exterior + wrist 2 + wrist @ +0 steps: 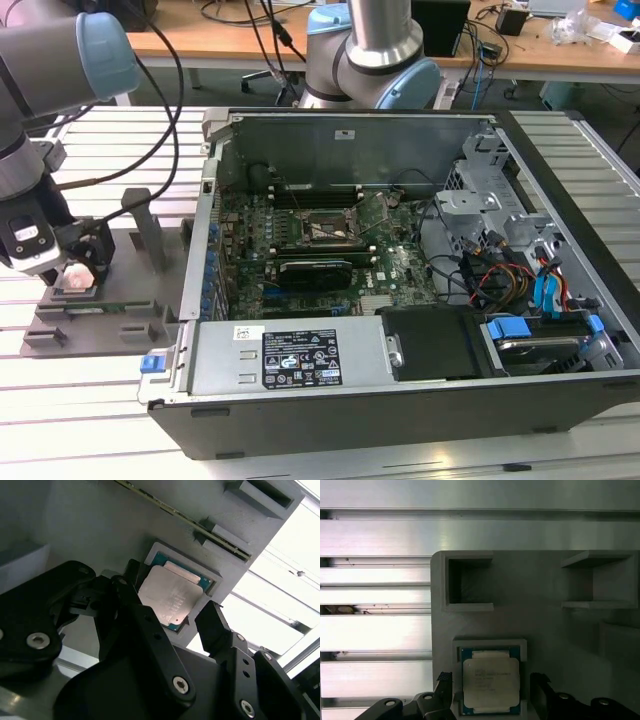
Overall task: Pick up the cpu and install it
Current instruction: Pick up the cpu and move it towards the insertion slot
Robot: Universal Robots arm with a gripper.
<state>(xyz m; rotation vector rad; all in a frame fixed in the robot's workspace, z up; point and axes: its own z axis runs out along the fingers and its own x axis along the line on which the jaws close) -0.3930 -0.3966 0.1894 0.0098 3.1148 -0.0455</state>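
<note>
You have a slatted metal table with an open computer case lying across the middle and the exterior view's right. The case's board faces up, and its black socket sits near the centre of that view. The arm comes in from the upper corner at the exterior view's left and bends down over a grey tray beside the case on that side.

Your gripper is low over the tray. In both wrist views its black fingers are spread apart, one on each side of the tray's square pocket, with a gap between each tip and the chip, so the gripper is released and holds nothing.

The cpu lies flat in that pocket, silver top up, between the two fingertips and well apart from the socket.
</note>
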